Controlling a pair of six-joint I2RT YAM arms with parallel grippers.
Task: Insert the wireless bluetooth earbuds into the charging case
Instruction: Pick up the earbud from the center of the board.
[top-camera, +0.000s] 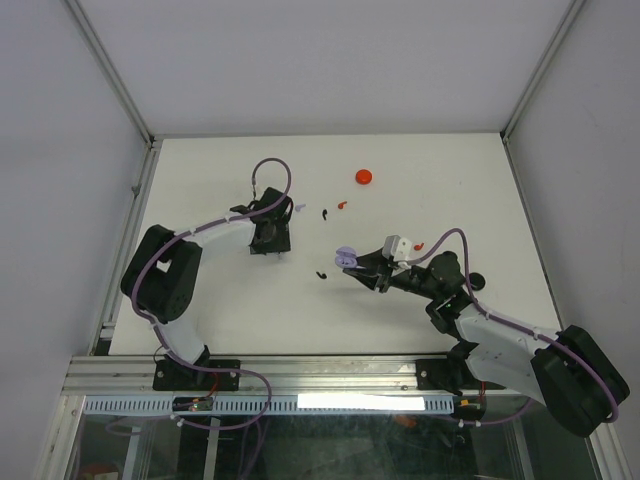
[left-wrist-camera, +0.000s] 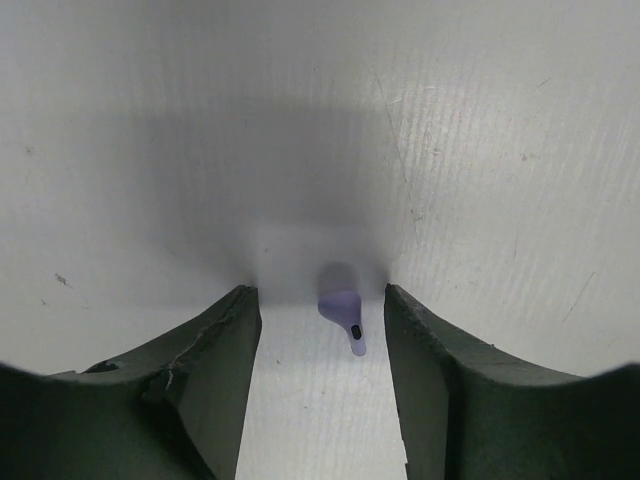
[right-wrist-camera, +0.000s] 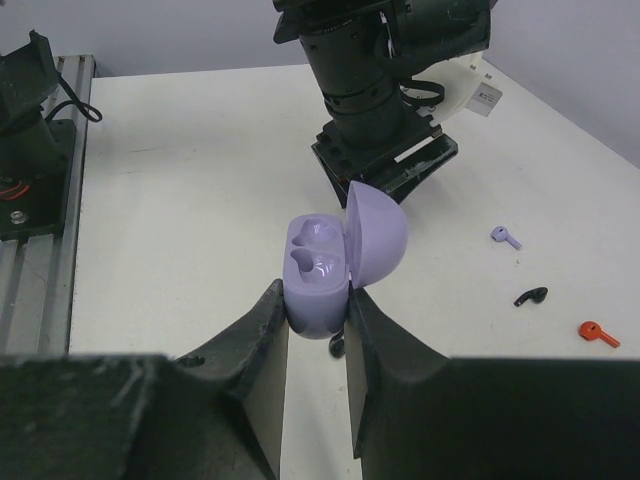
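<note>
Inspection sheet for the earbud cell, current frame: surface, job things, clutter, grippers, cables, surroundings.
Surface: white table, faint scuffs.
Job's things: lilac charging case open, both sockets empty; lilac earbud, black earbuds and red earbuds loose on the table.
Clutter: red disc on the far side.
Grippers: left gripper open, lilac earbud between its fingers, ungripped; right gripper shut on the charging case.
Cables: lilac cables looped along both arms.
Surroundings: aluminium frame, plain grey walls.
</note>
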